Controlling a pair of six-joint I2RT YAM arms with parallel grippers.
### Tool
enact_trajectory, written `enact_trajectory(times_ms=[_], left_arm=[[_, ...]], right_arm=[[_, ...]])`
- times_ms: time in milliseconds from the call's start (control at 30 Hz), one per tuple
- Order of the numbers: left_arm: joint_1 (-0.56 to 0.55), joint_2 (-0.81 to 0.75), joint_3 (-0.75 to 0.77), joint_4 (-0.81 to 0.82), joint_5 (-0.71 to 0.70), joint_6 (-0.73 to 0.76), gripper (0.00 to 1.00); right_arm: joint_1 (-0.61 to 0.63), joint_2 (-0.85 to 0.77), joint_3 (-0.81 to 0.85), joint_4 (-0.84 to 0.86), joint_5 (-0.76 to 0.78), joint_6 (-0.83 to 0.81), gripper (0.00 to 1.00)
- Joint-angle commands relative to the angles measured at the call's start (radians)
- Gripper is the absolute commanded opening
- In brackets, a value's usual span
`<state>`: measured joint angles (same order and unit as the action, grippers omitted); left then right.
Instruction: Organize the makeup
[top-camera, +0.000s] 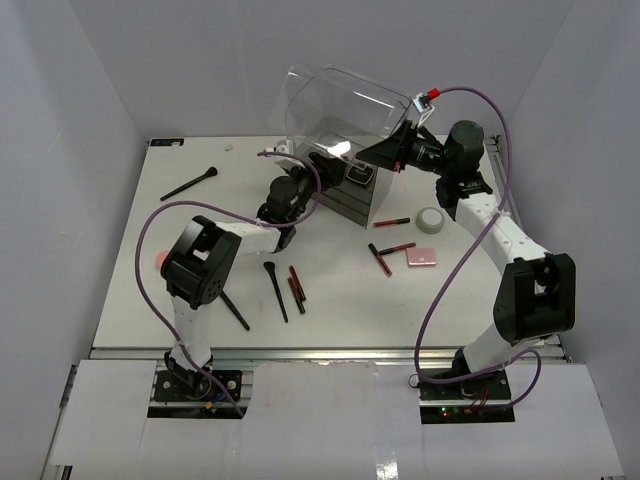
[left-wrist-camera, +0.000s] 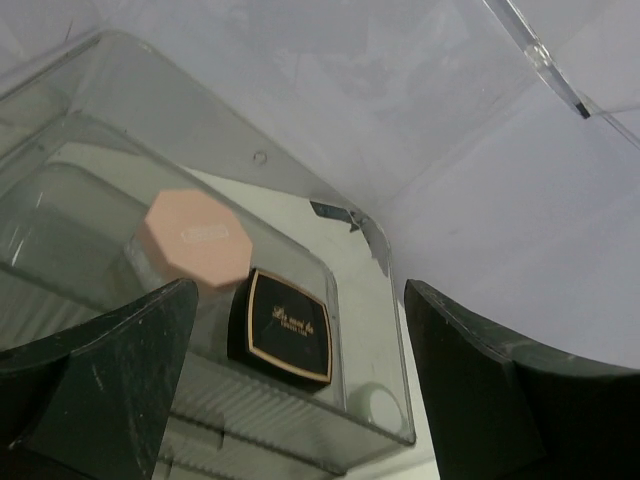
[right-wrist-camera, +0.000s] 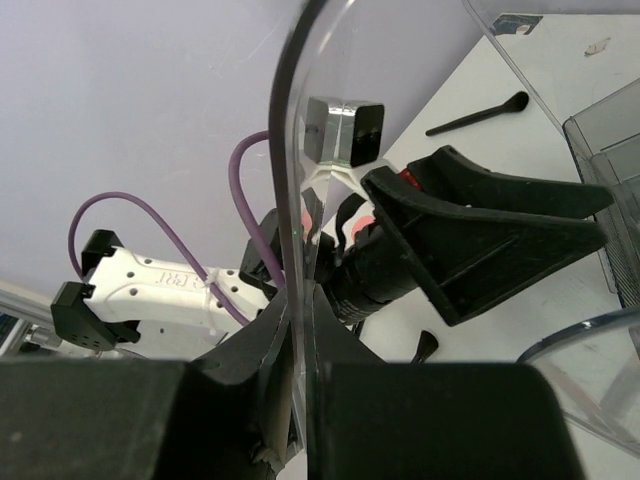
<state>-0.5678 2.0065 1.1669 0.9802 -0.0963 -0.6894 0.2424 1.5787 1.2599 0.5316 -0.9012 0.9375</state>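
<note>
Counting two just ahead of the spread left gripper: one pink compact, one black compact, inside the clear box. Pinching the raised lid with the right gripper.

Straight ahead of my left gripper, a black square compact with a gold rim lies flat, with a pink octagonal compact just beside it. Back from that gripper lie two black-handled brushes and a pair of red-and-black sticks. A third brush lies well to its left. Nearer me than my right gripper sit a white round jar, a pink square compact and three more sticks.
</note>
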Motion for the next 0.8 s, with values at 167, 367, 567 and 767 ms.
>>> enact_trajectory(times_ms=[167, 367, 567, 767], left_arm=[[-0.001, -0.228, -0.229, 0.074, 0.026, -0.017, 0.85], [0.044, -0.308, -0.3, 0.119, 0.13, -0.024, 0.72], [0.104, -0.325, -0.253, 0.109, 0.226, -0.046, 0.64], [0.145, -0.308, -0.19, 0.101, 0.306, -0.091, 0.64]], right_arm=[[0.005, -0.071, 0.012, 0.004, -0.047, -0.062, 0.09], [0.005, -0.073, 0.01, -0.008, -0.045, -0.083, 0.09], [0.005, -0.079, 0.005, -0.028, -0.039, -0.103, 0.09], [0.005, -0.091, 0.004, -0.044, -0.037, -0.126, 0.1]])
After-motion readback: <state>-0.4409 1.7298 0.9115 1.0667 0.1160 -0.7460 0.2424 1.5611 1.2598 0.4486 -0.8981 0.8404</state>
